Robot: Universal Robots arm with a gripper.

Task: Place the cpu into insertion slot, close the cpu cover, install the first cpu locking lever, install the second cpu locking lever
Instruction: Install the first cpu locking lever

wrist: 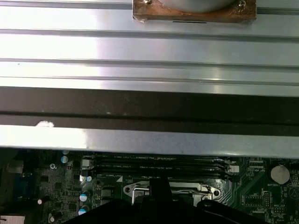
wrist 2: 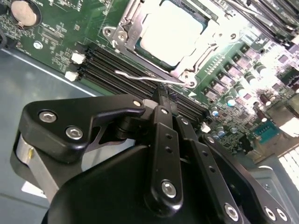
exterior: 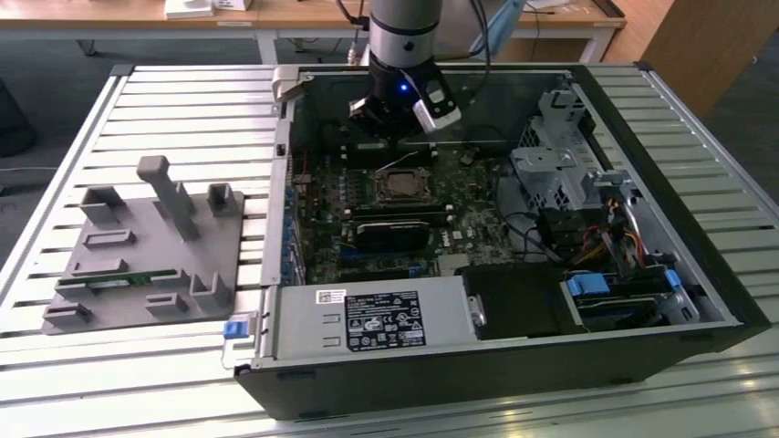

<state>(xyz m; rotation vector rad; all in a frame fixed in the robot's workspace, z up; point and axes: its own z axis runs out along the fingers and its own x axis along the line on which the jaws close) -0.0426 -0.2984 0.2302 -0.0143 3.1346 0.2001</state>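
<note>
The cpu (wrist 2: 170, 30) lies flat in the insertion slot (exterior: 402, 185) on the green board, its pale metal top showing. The silver cpu cover (wrist 2: 132, 29) lies down around it as a frame. A thin wire locking lever (wrist 2: 135, 76) sticks out along the slot's side, raised off the board. My gripper (wrist 2: 161, 94) is shut, with its narrow black tip right at this wire and nothing visibly clamped. In the exterior view the gripper (exterior: 392, 128) hangs inside the open case just behind the slot. In the first wrist view the gripper (wrist: 159, 186) tip sits at the slot's rim.
Black memory slots (wrist 2: 126, 63) run beside the lever. A long black card (exterior: 392, 233) lies in front of the slot. The drive cage (exterior: 554, 164) and cables fill the exterior view's right. The case wall (wrist: 140, 102) stands close behind. A grey fixture (exterior: 146, 246) sits on the slatted table.
</note>
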